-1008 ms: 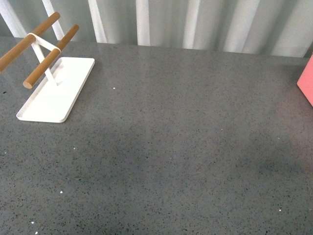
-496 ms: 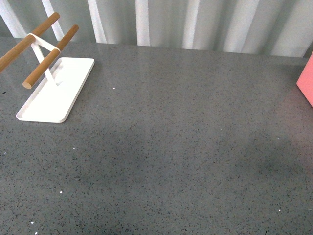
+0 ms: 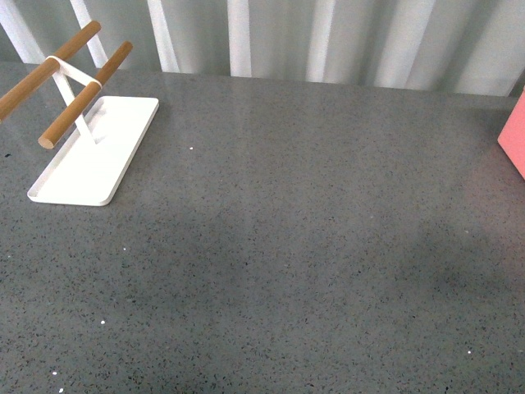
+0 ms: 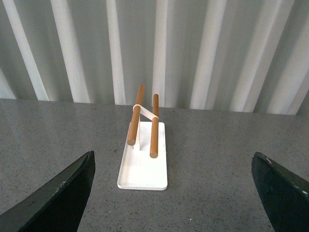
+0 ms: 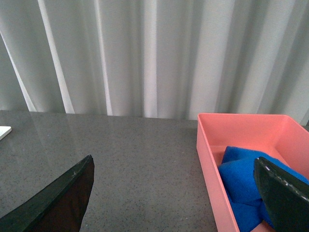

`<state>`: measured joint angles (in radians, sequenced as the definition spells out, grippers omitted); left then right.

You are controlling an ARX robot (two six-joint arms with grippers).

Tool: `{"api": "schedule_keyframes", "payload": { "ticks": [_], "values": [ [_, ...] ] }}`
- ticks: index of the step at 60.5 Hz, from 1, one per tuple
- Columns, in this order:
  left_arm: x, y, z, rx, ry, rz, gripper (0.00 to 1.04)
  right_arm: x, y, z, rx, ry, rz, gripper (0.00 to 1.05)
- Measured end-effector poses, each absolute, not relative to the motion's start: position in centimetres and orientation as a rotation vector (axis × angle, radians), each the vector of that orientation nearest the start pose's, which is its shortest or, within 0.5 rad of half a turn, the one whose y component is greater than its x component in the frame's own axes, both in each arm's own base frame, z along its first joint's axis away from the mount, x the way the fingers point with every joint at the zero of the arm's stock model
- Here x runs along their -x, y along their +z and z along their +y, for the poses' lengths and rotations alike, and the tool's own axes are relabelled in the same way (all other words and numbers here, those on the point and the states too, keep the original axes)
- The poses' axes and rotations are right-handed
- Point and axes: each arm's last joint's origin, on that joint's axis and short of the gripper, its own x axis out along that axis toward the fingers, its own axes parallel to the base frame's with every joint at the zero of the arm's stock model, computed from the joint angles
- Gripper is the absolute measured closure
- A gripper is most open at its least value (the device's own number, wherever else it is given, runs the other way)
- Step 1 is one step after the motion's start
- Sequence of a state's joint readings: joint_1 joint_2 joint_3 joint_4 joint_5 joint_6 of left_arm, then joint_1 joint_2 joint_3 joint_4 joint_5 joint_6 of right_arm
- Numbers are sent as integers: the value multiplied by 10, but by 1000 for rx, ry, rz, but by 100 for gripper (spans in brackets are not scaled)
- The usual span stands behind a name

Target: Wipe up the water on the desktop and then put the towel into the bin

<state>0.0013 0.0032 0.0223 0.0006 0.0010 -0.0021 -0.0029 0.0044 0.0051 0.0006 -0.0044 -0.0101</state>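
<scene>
Towel bunched inside bin on bench. Both arms' fingers spread wide, holding nothing.

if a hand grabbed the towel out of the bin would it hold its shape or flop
Probably flop: the towel lies bunched in soft rounded folds inside the bin, so it looks limp. It seems light for its bulk. Its fuzzy surface should grip well rather than slip, though a pinch may lift only one fold.
</scene>
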Motion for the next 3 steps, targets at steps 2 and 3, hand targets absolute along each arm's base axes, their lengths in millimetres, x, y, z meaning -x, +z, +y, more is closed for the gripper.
{"api": "schedule_keyframes", "payload": {
  "ticks": [2, 3],
  "values": [
    [-96, 171, 0, 2, 1, -20, 7, -98, 165, 0, 10, 1, -1, 7],
    [-96, 171, 0, 2, 0, -20, 7, -98, 165, 0, 10, 2, -1, 7]
  ]
}}
